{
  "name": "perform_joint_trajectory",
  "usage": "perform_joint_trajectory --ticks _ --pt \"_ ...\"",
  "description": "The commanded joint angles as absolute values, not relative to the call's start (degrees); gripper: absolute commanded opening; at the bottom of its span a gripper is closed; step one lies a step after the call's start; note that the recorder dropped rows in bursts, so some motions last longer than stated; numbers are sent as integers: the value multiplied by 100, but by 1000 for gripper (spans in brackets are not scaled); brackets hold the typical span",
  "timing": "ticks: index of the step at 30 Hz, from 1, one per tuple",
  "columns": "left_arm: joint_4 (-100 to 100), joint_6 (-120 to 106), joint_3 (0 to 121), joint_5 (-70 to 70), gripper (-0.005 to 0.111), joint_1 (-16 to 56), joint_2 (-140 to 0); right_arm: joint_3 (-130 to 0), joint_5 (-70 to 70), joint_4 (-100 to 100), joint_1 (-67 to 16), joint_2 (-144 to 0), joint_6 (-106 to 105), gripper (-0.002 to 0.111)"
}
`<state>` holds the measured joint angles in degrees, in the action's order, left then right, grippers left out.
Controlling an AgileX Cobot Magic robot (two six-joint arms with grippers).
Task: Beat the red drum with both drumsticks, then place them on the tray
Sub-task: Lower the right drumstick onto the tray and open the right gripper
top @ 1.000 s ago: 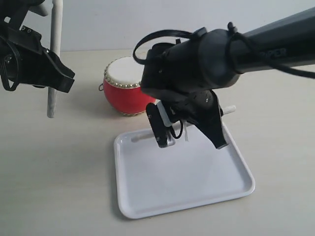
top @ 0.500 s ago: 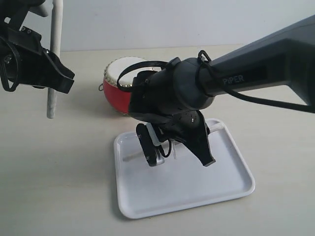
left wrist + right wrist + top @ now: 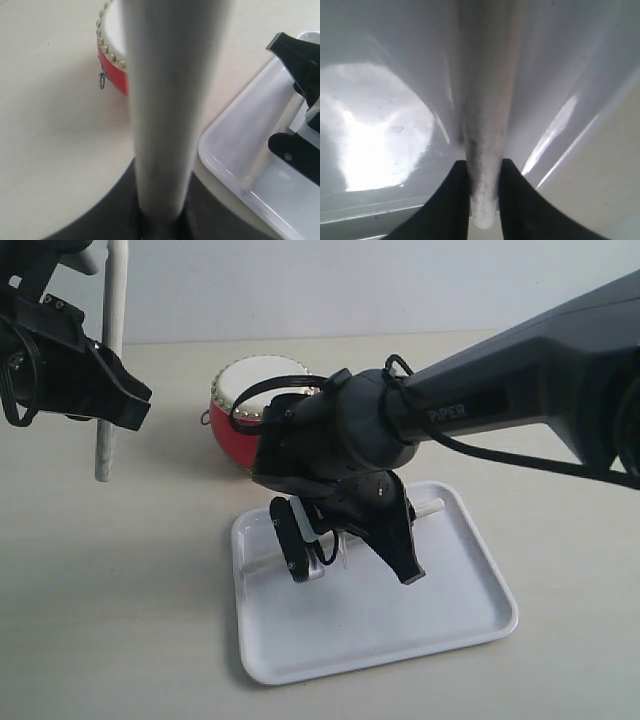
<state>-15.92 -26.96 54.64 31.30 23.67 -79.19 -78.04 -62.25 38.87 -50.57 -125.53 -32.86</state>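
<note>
The red drum [image 3: 232, 428] with its cream head stands behind the white tray [image 3: 400, 635]. My right gripper [image 3: 345, 548] hangs low inside the tray, shut on one pale drumstick [image 3: 432, 508] that runs crosswise along the tray's far side. In the right wrist view the black fingers [image 3: 462, 200] pinch that drumstick [image 3: 487, 100] near its end, just above the tray floor [image 3: 395, 100]; contact with the floor cannot be told. At the upper left my left gripper [image 3: 110, 405] is shut on the other drumstick [image 3: 112, 300], held upright. The left wrist view shows that drumstick [image 3: 170, 100], the drum [image 3: 112, 70] and the tray [image 3: 235, 150].
The pale tabletop [image 3: 120, 620] lies around the tray on all sides. The right arm's thick black body [image 3: 340, 440] hides part of the drum and the tray's far rim. The upright stick's lower end [image 3: 102, 472] hangs a little left of the drum.
The right arm has come down and shifted left, bringing its drumstick from above the tray's far edge to low inside the tray. The left arm and its upright stick have not moved.
</note>
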Motion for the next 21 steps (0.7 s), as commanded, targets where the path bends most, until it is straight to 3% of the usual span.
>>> perform_joint_trajectory --ticks 1,21 --pt "-1591 -2695 5445 3115 0 2394 -7869 -7843 -6202 3864 -4917 -12539 -3114 0" --pt "-1612 -2695 5445 3115 0 2394 -7869 -7843 -6114 3539 -4789 -12539 -3116 0"
